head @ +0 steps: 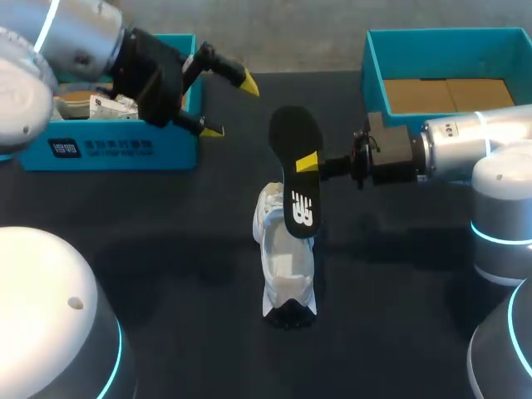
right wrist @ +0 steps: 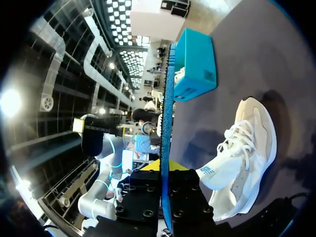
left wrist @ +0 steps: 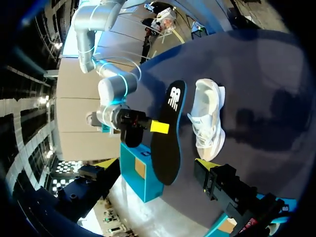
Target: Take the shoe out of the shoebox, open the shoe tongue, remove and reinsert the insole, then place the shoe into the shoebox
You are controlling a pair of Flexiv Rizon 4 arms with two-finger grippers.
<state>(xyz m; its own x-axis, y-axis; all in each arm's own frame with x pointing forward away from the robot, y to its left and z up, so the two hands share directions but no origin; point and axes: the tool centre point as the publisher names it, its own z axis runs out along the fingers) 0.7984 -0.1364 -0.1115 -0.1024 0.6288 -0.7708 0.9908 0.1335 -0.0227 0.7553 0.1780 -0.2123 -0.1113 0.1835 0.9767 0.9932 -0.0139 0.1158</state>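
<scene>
The right gripper (head: 307, 163) is clenched on the insole (head: 293, 133), its yellow tips pinching the two flat faces about midway along. The head view gives the insole's broad side: a long, rounded black oval with a white mark near one end. The right wrist view gives only its edge, a thin blue-rimmed blade (right wrist: 166, 123) standing between the fingers and running straight ahead of them.

Just beside and below that gripper the shoe (head: 283, 266) rests on the dark table (head: 166, 249). One end of the insole hangs over the shoe. The right wrist view shows what the head view does not: white laces, pale cream side panels and a soft, padded outline (right wrist: 242, 158).

The right arm lies level, reaching in sideways, with a teal box (head: 374, 83) behind its wrist. That box has smooth walls and a brown cardboard floor.

Well apart, the left gripper (head: 230, 106) hangs released, fingers spread wide, holding nothing. Its arm is raised and angled down, beside a second teal box (head: 125, 150). The left wrist view looks across at the insole (left wrist: 168, 133) and the shoe (left wrist: 207, 118).
</scene>
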